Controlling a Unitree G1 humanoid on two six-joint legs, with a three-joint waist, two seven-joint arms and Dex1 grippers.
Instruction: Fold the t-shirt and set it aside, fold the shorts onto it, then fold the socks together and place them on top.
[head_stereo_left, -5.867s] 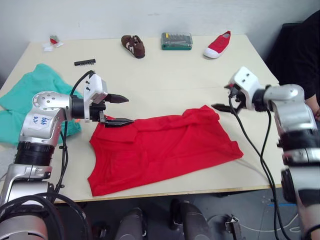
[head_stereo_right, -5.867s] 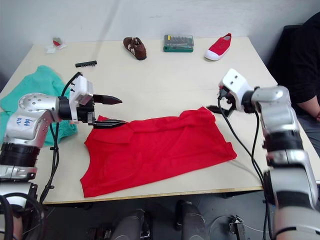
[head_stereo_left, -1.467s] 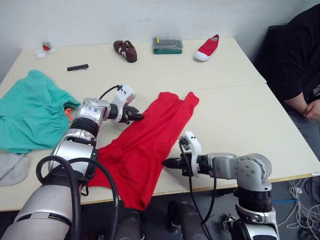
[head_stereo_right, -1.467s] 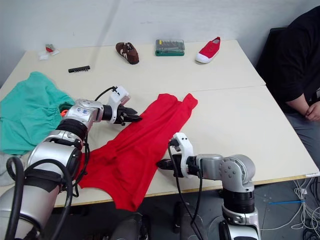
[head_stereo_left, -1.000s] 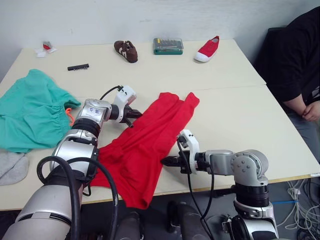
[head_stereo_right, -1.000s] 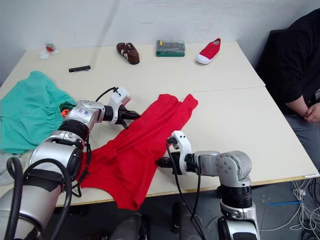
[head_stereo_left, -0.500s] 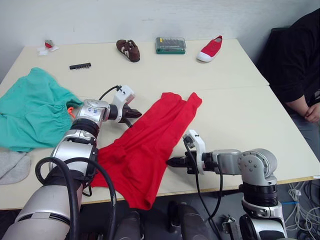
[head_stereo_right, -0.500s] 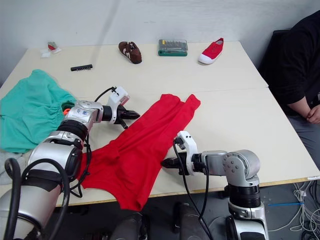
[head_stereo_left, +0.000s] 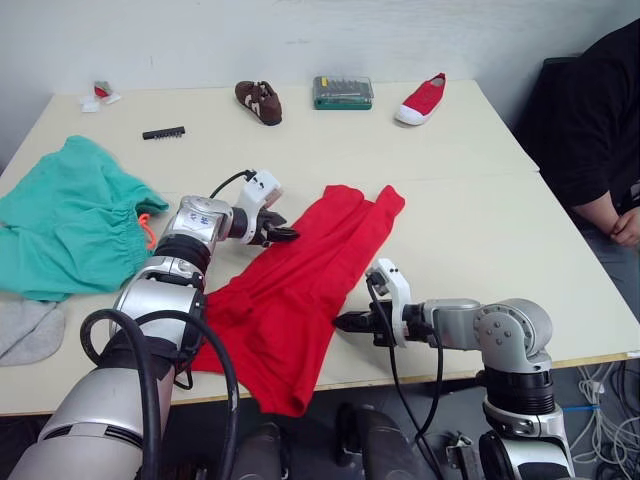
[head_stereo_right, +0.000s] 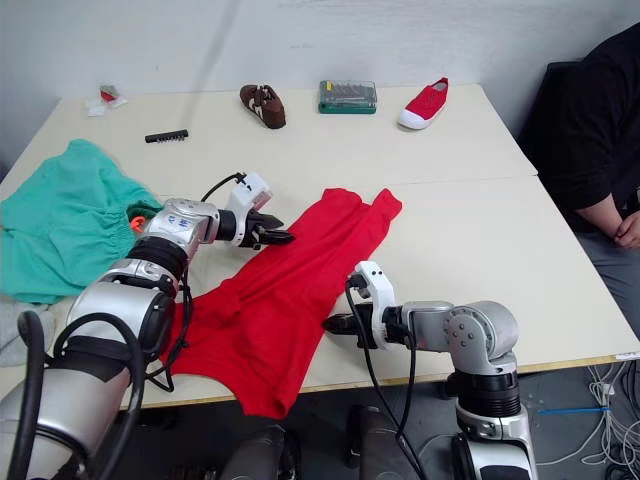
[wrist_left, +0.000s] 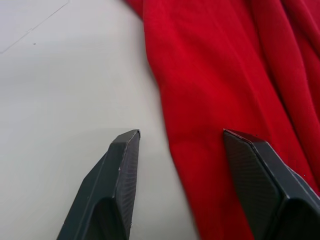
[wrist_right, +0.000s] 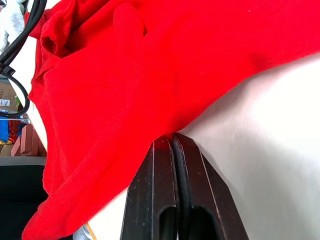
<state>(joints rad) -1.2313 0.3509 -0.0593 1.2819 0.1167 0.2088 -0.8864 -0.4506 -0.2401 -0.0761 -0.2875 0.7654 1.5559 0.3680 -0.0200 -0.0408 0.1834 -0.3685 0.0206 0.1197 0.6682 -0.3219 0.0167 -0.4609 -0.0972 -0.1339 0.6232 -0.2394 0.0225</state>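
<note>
- Two claws work at the t-shirt (head_stereo_left: 290, 290), which lies crumpled in a long diagonal band across the counter (head_stereo_left: 470, 210), its lower end hanging over the near edge.
- Left claw (head_stereo_left: 279, 233) is partly open at the shirt's left edge, one finger over red cloth, the other over bare counter.
- Right claw (head_stereo_right: 334, 324) is pressed closed at the shirt's right edge; whether cloth is pinched, I cannot tell.
- Teal shorts (head_stereo_left: 65, 230) lie bunched at the left, grey socks (head_stereo_left: 28, 330) just below them.
</note>
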